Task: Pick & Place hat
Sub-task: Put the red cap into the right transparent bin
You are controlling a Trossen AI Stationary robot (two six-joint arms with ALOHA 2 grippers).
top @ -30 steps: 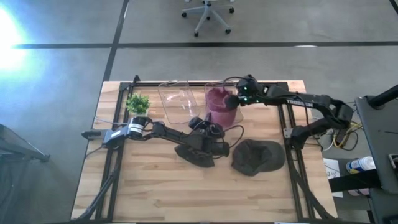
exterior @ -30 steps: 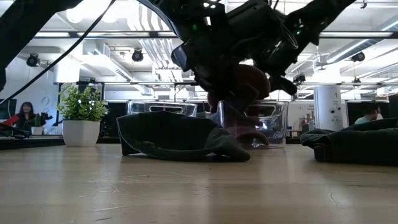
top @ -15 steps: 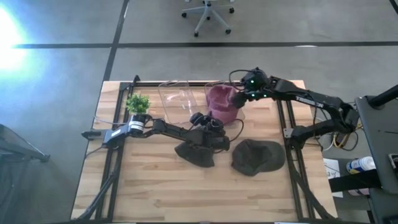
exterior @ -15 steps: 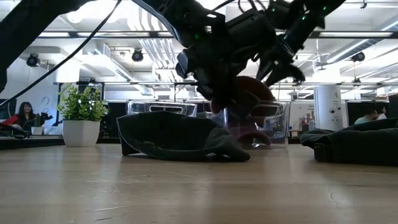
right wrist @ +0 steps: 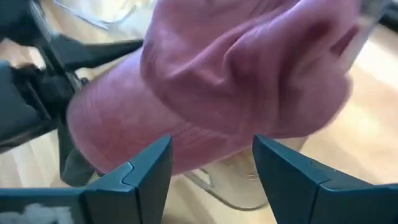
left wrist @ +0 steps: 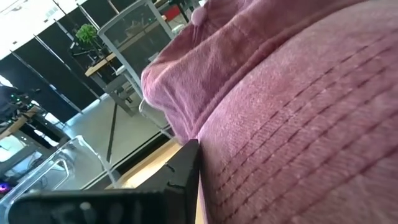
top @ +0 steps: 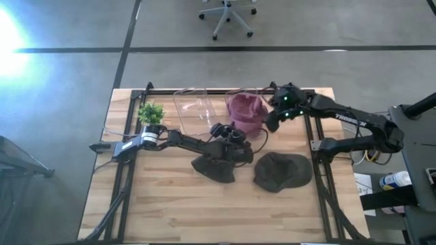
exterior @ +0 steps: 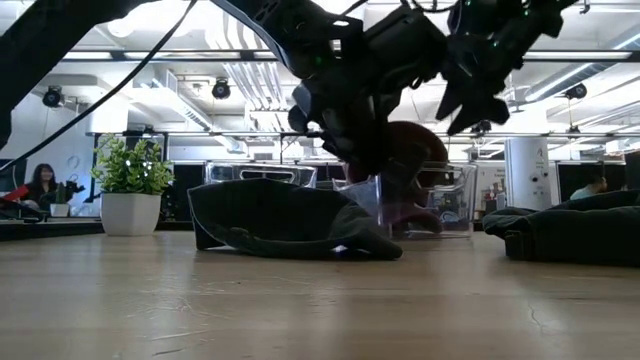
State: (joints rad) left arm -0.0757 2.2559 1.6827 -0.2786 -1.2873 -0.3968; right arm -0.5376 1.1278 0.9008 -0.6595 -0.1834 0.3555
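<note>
A pink hat [top: 245, 111] [exterior: 418, 140] hangs from my left gripper into the right-hand clear bin [top: 262, 128] [exterior: 452, 205], bulging above its rim. My right gripper [top: 272, 121] [right wrist: 211, 180] is open just to the right of the hat [right wrist: 236, 81] and touches nothing. My left gripper [top: 234, 138] [exterior: 360, 125] holds the hat at the bin's near side, and the pink hat [left wrist: 298, 124] fills its wrist view. A dark hat [top: 214, 167] [exterior: 280, 222] lies flat below my left arm. An olive hat [top: 283, 170] [exterior: 570, 235] lies on the table to its right.
A second clear bin [top: 194, 109] stands left of the first one. A small potted plant [top: 151, 113] [exterior: 130, 190] stands near the table's far-left corner. Bare wood [top: 204, 211] stretches along the near half of the table.
My right gripper has drawn back from the pink hat toward the table's right edge and slightly nearer. The hat has stayed in my left gripper. My left gripper has moved down a little, closer to the bin.
</note>
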